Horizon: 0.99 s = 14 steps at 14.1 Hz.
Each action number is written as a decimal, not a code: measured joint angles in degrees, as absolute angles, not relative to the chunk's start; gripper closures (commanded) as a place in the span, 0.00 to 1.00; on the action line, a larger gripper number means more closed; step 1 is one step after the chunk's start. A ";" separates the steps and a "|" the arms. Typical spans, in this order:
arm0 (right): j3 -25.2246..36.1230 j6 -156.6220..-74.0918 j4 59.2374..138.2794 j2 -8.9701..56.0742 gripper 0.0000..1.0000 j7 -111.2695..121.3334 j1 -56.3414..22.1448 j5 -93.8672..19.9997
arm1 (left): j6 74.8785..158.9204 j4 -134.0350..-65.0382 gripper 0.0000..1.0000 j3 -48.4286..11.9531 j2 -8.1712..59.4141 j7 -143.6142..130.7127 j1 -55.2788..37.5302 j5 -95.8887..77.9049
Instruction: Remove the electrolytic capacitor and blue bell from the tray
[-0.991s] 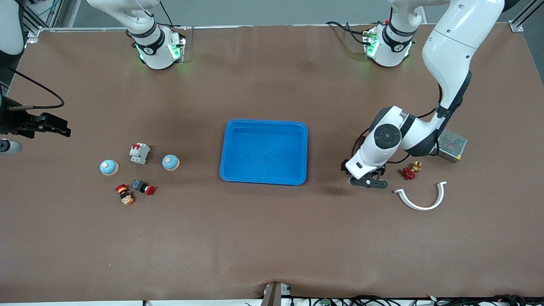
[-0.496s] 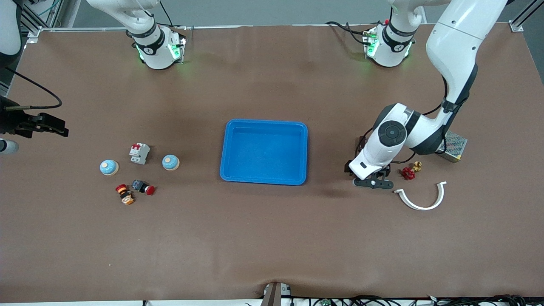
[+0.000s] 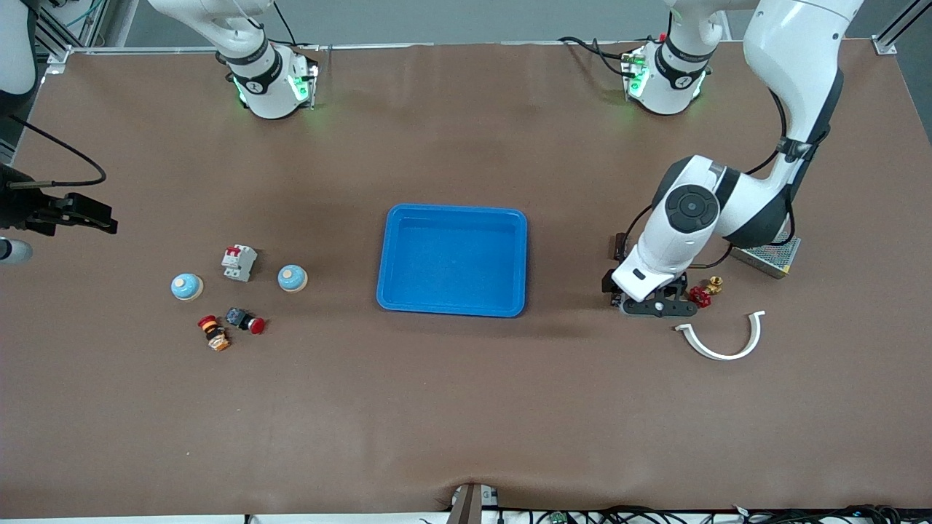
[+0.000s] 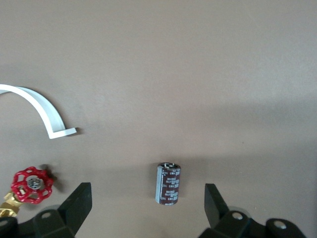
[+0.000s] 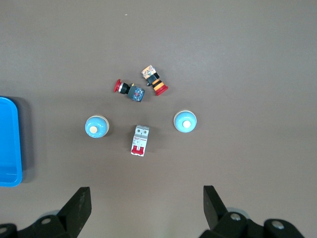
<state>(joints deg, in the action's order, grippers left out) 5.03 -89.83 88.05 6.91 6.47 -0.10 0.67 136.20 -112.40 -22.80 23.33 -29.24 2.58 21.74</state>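
A small dark brown capacitor lies on its side on the brown mat. My left gripper is open above it, with the capacitor between the two fingers. In the front view the left gripper hides the capacitor. Two light blue bells stand toward the right arm's end and show in the right wrist view. My right gripper is open and empty, high over the table's edge at the right arm's end. A blue tray sits mid-table, empty.
A red valve handle and a white curved clip lie close to the left gripper. A metal mesh box sits under the left arm. A white circuit breaker and two push buttons lie among the bells.
My left gripper has shifted toward the left arm's end of the table, closer to the red valve handle. The right gripper has hardly moved.
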 measured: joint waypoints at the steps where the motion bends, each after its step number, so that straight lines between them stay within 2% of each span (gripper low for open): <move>1: 5.04 -89.83 88.06 6.91 0.00 6.47 -0.10 0.67 | 135.84 -112.27 0.00 -22.81 23.14 -29.24 2.98 21.74; 8: 5.02 -89.83 88.13 6.91 0.00 6.47 -0.15 0.66 | 127.67 -111.17 0.00 -22.84 17.66 -21.18 7.77 17.87; 14: 5.17 -89.95 88.12 6.91 0.00 6.48 -0.67 0.66 | 127.01 -111.42 0.00 -22.94 17.01 -20.98 7.76 16.48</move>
